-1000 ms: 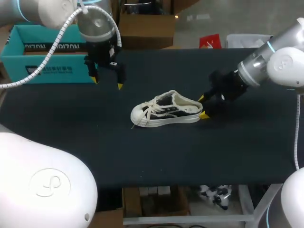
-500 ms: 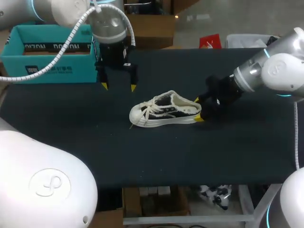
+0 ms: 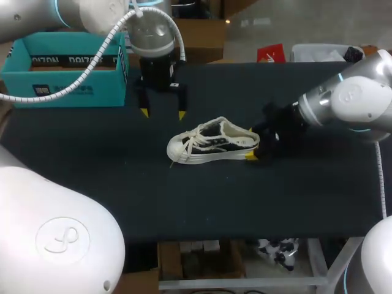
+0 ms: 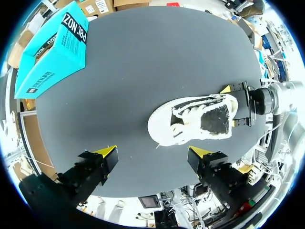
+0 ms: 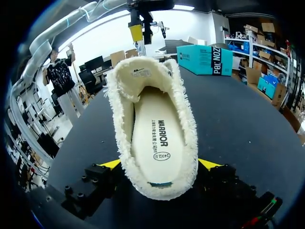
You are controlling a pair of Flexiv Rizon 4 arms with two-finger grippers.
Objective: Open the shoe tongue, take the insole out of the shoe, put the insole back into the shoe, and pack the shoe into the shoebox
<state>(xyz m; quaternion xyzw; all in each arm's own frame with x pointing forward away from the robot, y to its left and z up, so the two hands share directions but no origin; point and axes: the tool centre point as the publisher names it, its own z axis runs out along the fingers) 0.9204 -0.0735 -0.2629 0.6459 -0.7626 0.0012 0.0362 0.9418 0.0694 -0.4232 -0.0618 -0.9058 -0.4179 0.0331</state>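
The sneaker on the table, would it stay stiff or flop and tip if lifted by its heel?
The sneaker probably keeps its shape: its thick white sole looks firm. The frayed fabric collar and loose laces would likely sag or dangle. Held by the heel alone, the toe may droop, most of its length lying ahead.

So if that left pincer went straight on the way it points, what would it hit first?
The left pincer would probably meet the black table top, just short of the toe of the white canvas shoe. Depth is unclear, so it might clip the toe.
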